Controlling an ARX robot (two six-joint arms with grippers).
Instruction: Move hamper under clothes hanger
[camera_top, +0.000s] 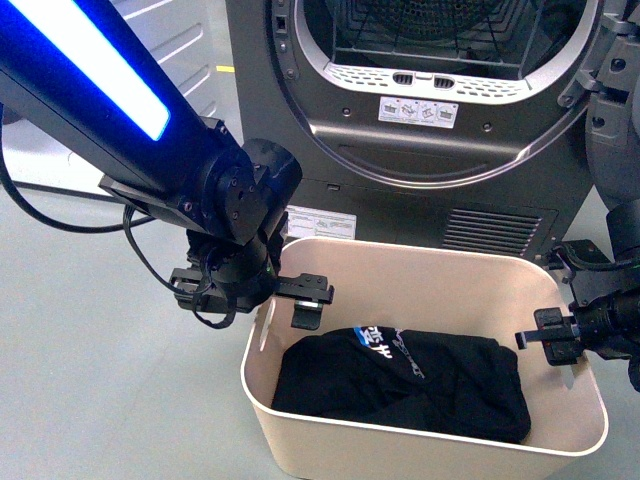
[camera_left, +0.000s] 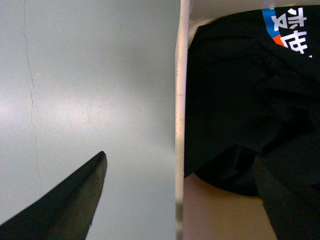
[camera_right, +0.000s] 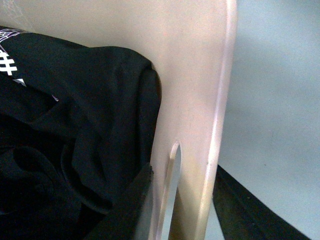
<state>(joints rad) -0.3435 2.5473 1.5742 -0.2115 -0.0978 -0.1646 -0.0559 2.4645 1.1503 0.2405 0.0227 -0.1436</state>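
The hamper is a beige tub on the floor in front of the dryer, with a black T-shirt lying in it. My left gripper is open and straddles the hamper's left rim. One finger is outside over the floor and the other is inside over the shirt. My right gripper is shut on the hamper's right wall, beside a slot handle, with one finger inside and one outside. The clothes hanger is out of view.
The dark grey dryer stands directly behind the hamper with its round door opening facing me. Grey floor stretches to the left of the hamper. A black cable hangs from my left arm at the far left.
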